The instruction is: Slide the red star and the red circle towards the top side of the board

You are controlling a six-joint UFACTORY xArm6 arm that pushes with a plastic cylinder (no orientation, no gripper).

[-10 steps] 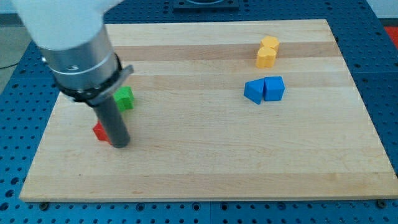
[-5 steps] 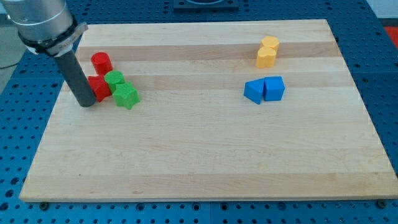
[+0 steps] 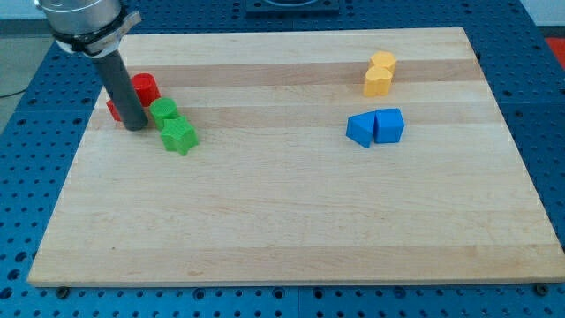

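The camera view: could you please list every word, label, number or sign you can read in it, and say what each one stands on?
None: no text can be read anywhere in this view.
The wooden board is bare wood grain.
The red blocks, green blocks, blue blocks and yellow blocks are plain, with no marks.
The rod above my tip carries no label.
The blue perforated table shows only holes.

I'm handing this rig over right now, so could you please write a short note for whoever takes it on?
My tip rests on the board at the view's left, between the red star, partly hidden behind the rod, and the two green blocks. The red circle sits just above, near the rod. Both reds lie in the upper left but short of the top edge. Left: push both further up.
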